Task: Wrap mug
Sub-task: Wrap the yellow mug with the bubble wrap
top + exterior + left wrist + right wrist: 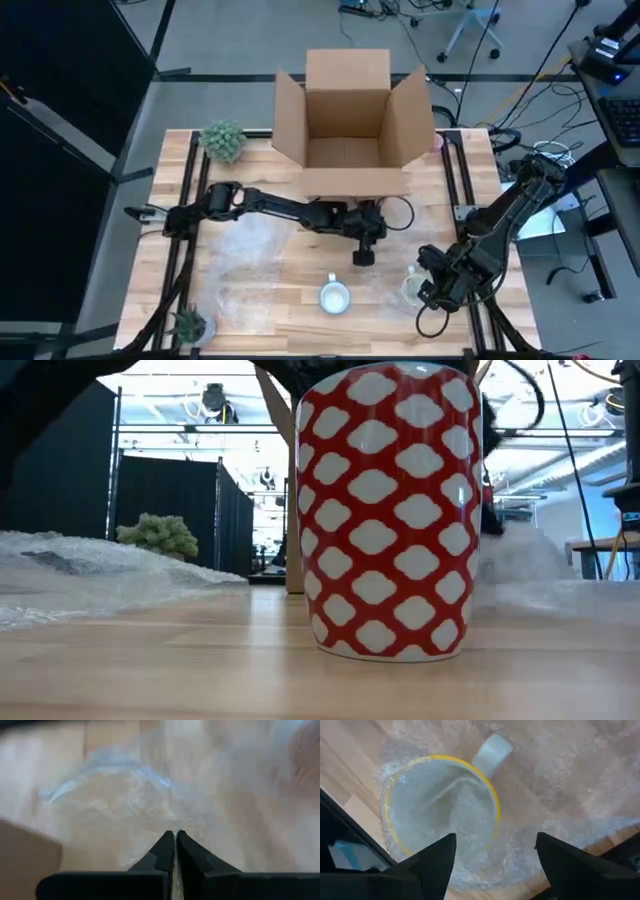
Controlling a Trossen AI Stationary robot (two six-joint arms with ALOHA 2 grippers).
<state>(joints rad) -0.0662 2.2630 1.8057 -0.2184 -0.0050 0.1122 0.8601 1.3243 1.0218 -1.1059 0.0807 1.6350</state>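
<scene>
A yellow-rimmed mug (440,815) stands upright on the wooden table at the near right, with bubble wrap (560,795) around it and pushed into its mouth; its handle (492,750) sticks out. My right gripper (496,837) hovers open above it, also seen in the high view (428,283). A red mug with white cloud shapes (385,510) stands upright near the table's front edge (334,297). My left gripper (174,842) is shut over the table's middle (362,255), above a clear bubble wrap sheet (125,795). Whether it touches the sheet does not show.
An open cardboard box (350,120) stands at the far edge. A second bubble wrap sheet (250,262) lies spread on the left half. Small green plants sit at the far left (222,140) and the near left corner (190,322).
</scene>
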